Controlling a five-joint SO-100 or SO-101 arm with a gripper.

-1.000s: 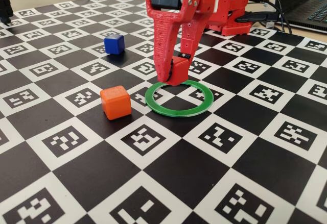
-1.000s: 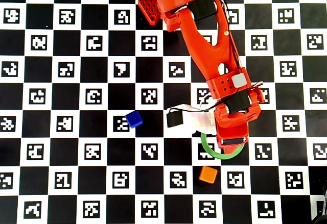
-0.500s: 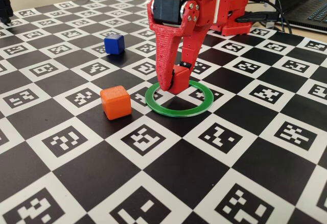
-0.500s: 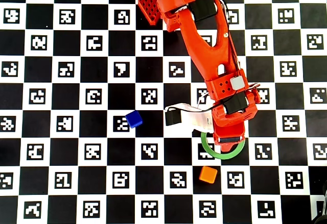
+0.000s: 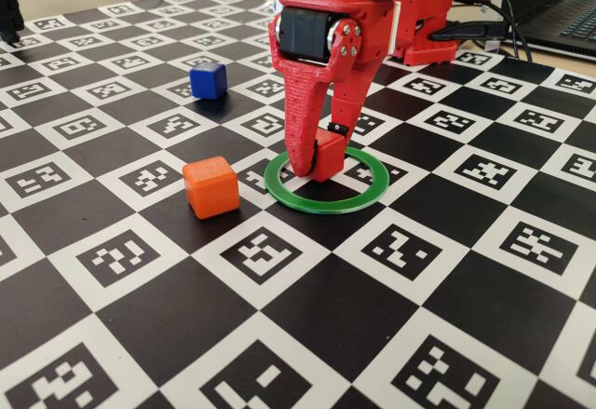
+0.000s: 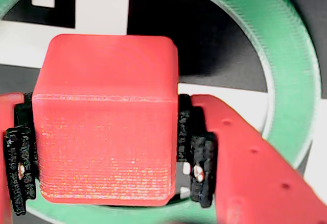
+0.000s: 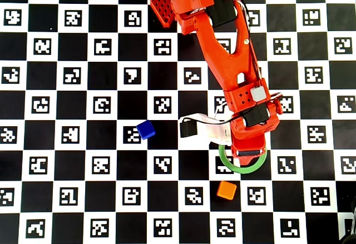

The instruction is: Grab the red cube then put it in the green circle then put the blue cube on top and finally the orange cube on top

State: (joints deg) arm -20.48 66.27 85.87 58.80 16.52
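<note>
A red robot arm's gripper (image 5: 314, 162) is clamped on the red cube (image 5: 326, 155), holding it low inside the green circle (image 5: 358, 196), near the ring's middle in the fixed view. The wrist view shows black pads (image 6: 195, 155) pressing two opposite flat faces. The cube looks rigid, light and faintly ridged, so it likely resists slipping. The orange cube (image 5: 210, 186) sits left of the ring; the blue cube (image 5: 208, 80) lies farther back.

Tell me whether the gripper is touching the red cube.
Touching. In the wrist view the gripper has its black finger pads pressed against both sides of the red cube, no gap showing.
</note>
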